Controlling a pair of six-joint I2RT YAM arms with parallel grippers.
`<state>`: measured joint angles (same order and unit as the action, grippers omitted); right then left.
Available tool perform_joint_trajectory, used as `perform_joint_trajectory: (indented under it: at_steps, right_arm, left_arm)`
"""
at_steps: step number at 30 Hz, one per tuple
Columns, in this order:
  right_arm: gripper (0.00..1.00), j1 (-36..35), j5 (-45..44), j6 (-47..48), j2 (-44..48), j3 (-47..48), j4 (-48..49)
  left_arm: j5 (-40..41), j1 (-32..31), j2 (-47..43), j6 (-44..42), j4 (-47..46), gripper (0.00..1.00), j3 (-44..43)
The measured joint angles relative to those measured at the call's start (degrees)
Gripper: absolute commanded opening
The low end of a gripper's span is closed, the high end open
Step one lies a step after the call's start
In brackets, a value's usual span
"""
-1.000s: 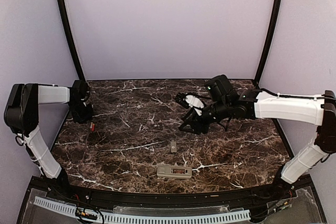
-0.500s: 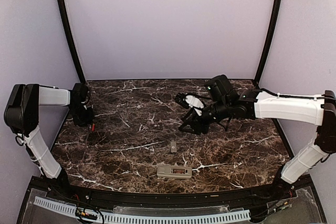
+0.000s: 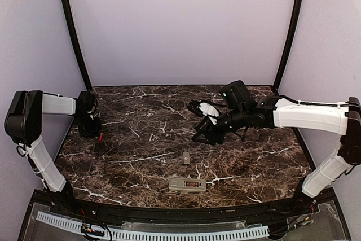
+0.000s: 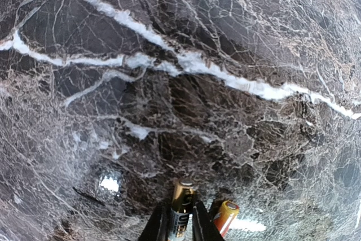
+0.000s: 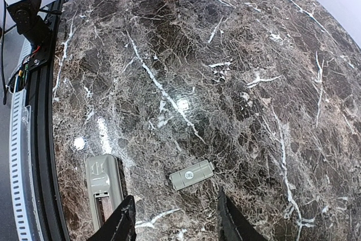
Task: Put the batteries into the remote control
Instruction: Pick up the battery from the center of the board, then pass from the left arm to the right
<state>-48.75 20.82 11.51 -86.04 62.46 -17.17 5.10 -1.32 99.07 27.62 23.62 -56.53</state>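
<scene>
In the left wrist view my left gripper (image 4: 181,227) is shut on one of the batteries (image 4: 181,210), a dark and gold cylinder between the two fingers, low over the table. A second, orange-red battery (image 4: 225,217) lies just to its right. In the top view the left gripper (image 3: 91,130) is at the far left, with a reddish battery (image 3: 100,136) beside it. The remote control (image 3: 187,184) lies near the front edge, compartment open; it also shows in the right wrist view (image 5: 100,187). My right gripper (image 5: 175,223) is open and empty, held above the table's middle (image 3: 203,134).
A small grey battery cover (image 3: 186,157) lies between the remote and the right gripper; it also shows in the right wrist view (image 5: 192,174). The dark marble table (image 3: 135,145) is bounded by a black front rail (image 3: 169,214) and purple walls.
My left gripper has crept a little toward the front and right, onto the batteries at the left edge. The right arm, the remote and the cover have not moved.
</scene>
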Motion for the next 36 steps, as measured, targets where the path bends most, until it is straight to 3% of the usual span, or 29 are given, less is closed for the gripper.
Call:
perform_joint_trajectory:
  at_steps: [8,16,22,27,36]
  right_arm:
    - [0.46,0.0,0.0,0.2,0.0,0.0,0.0]
    - [0.47,0.0,0.0,0.2,0.0,0.0,0.0]
    - [0.47,0.0,-1.2,-0.5,1.6,-1.3,1.8]
    - [0.49,0.0,-1.5,-4.1,4.8,-4.2,9.7]
    - [0.49,-2.1,-2.3,-11.4,5.9,-7.7,36.7]
  left_arm:
    - [-0.2,0.3,0.1,0.0,-0.5,0.01,0.0]
    - [-0.7,0.4,-0.7,0.9,-1.4,0.0,0.9]
    - [-2.9,-1.0,-15.6,3.6,-5.4,0.0,6.3]
    - [-3.1,-10.2,-31.9,5.8,-13.8,0.0,6.3]
    - [-3.4,-33.5,-39.1,13.6,-37.7,0.0,12.9]
